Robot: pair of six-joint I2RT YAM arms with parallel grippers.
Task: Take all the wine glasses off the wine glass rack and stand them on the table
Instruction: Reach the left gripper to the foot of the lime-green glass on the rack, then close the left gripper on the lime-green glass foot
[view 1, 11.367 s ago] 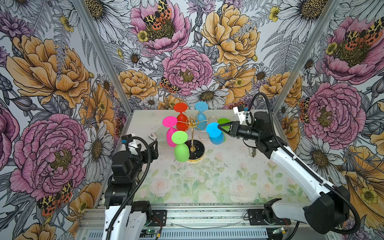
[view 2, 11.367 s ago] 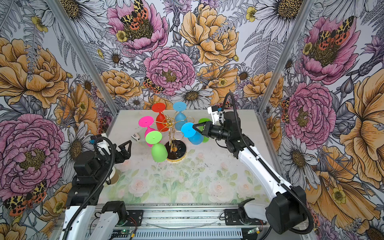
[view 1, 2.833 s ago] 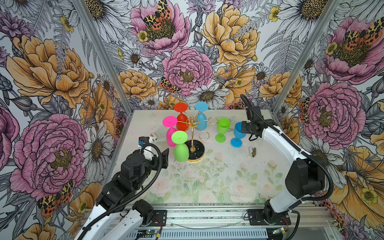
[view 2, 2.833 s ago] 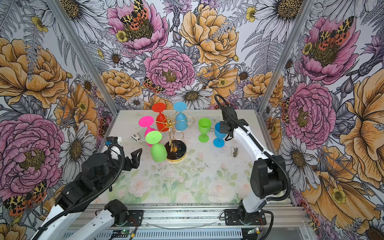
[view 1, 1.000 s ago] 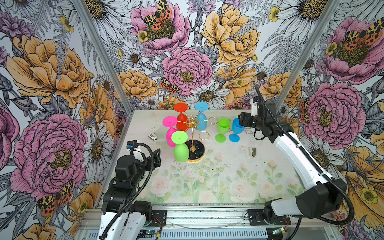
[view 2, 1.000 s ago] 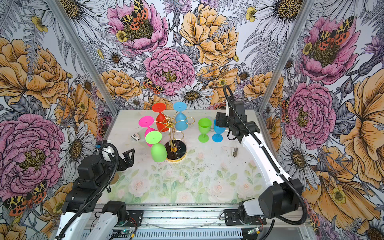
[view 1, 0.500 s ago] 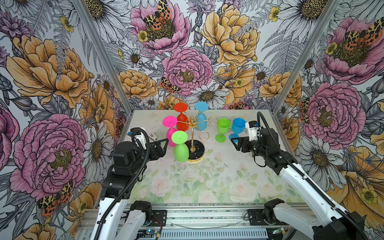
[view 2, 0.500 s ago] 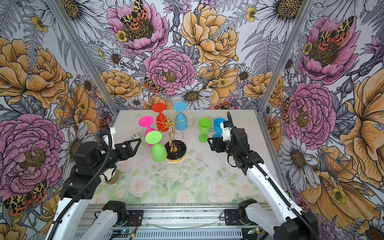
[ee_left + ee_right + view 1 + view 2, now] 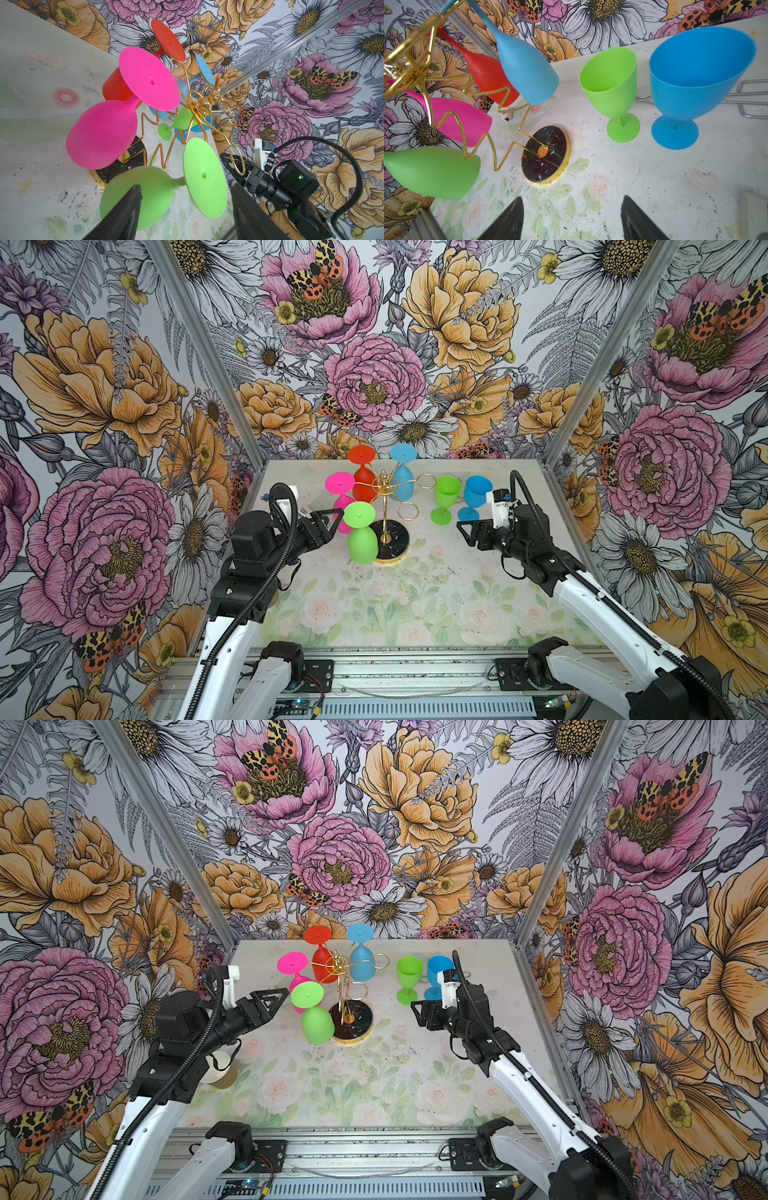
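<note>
The worktop (image 9: 415, 605), printed with pale roses and leaves, is carrying dark specks (image 9: 517, 172) around its middle. The wine glass rack (image 9: 397, 540) is standing on its round black, gold-rimmed base near the centre. To its right, a green wine glass (image 9: 446, 493) and a blue wine glass (image 9: 477, 491) are standing upright just beside each other. A grey wire piece (image 9: 746, 102) is lying behind the blue one. A white and tan round thing (image 9: 218, 1073) is sitting at the left edge.

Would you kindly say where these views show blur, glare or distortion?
Both top views: sharp, evenly lit, hardly any shadows. Left wrist view: rack top glints, near green glass looms. Right wrist view: tool fingers blurred, standing blue glass stretched.
</note>
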